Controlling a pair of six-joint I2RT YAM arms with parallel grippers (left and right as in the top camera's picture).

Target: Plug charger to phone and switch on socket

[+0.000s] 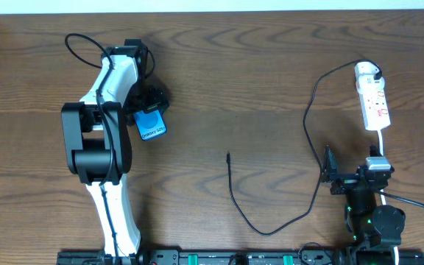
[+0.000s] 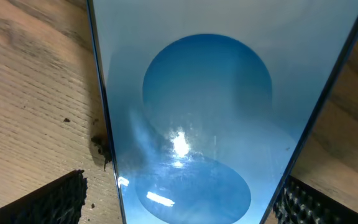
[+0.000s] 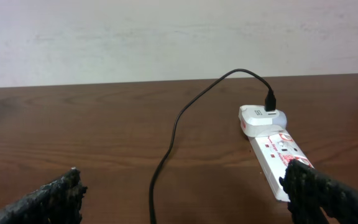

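left arm (image 1: 107,158): runs from its base at the near edge of the tabletop (image 1: 234,88) up toward the far-left corner, folds back at the top, wrist pitched straight down. left tool (image 1: 152,109) sits low over the surface, jaws spread wide. Its wrist view catches only the ribbed tips of the two fingers (image 2: 58,199), one in each bottom corner.
right arm (image 1: 370,221): tucked compact by the near-right corner, wrist roughly level, facing the far edge. right tool (image 1: 352,177) jaws spread wide, both pads (image 3: 48,199) in the bottom corners of its wrist view, well above the surface.
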